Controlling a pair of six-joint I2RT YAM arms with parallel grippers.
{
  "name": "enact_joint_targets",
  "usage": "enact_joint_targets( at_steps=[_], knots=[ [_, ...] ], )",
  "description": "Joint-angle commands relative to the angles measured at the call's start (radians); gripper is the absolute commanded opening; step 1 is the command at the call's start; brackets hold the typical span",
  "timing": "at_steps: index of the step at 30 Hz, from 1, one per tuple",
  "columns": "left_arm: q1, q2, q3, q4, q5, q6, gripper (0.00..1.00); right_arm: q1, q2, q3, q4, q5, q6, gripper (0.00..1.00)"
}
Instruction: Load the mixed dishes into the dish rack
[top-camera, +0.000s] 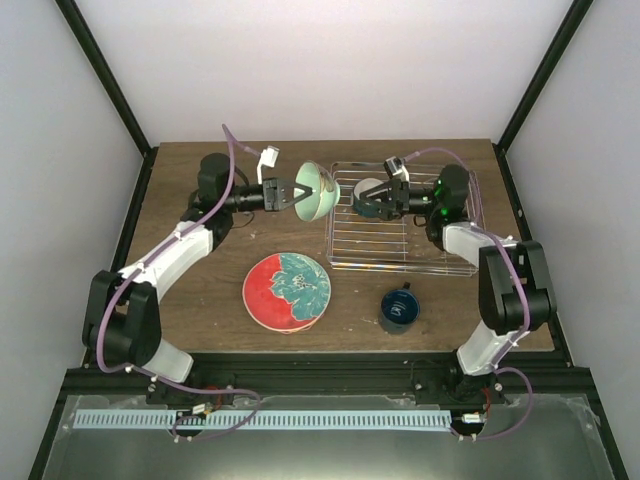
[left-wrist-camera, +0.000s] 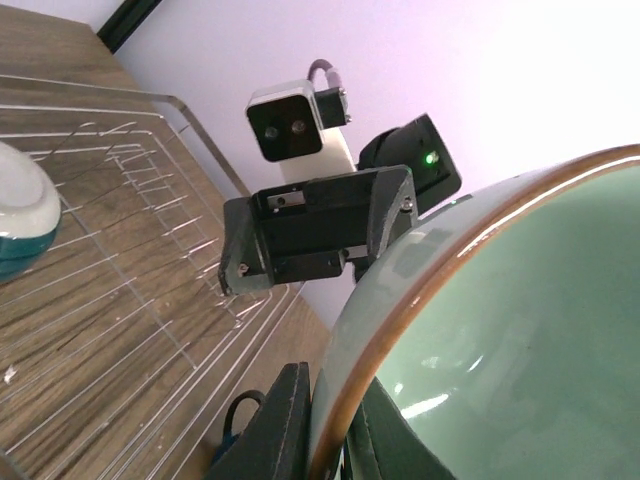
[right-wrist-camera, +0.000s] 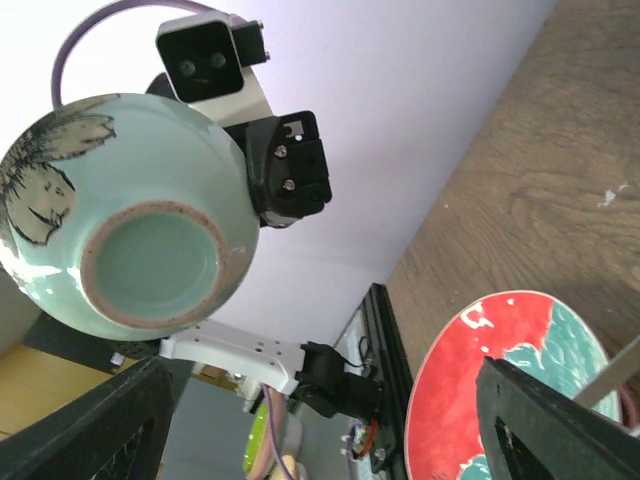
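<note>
My left gripper (top-camera: 291, 193) is shut on the rim of the pale green bowl (top-camera: 316, 190) and holds it tilted on its side in the air, just left of the dish rack (top-camera: 440, 255). The left wrist view shows the bowl (left-wrist-camera: 500, 330) with one finger (left-wrist-camera: 275, 430) outside the rim and one inside. My right gripper (top-camera: 375, 205) is open and empty above the rack, next to the cream bowl with blue outside (top-camera: 367, 187), which lies in the rack. In the right wrist view its gripper (right-wrist-camera: 320, 385) faces the green bowl's underside (right-wrist-camera: 130, 215).
A red-and-teal scalloped plate (top-camera: 288, 291) lies flat on the table to the left of the rack and nearer the front. A dark blue mug (top-camera: 398, 310) stands in front of the rack. The two grippers face each other closely at the rack's left edge.
</note>
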Motion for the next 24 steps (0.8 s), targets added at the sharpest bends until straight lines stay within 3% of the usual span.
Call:
enact_joint_targets(
  at_steps=[1,5,16,24],
  knots=[
    [0.003,0.007,-0.007,0.176,0.054,-0.063,0.00,0.002,0.089,-0.035,0.734,0.007,0.523,0.84],
    [0.000,0.031,-0.012,0.215,0.058,-0.083,0.00,0.017,0.162,0.000,0.961,0.051,0.687,0.84],
    [-0.012,0.108,-0.007,0.279,0.063,-0.092,0.00,0.121,0.253,0.173,0.959,0.074,0.716,0.84],
    [-0.012,0.141,0.023,0.301,0.058,-0.094,0.00,0.133,0.272,0.155,1.012,0.088,0.770,0.84]
  ],
)
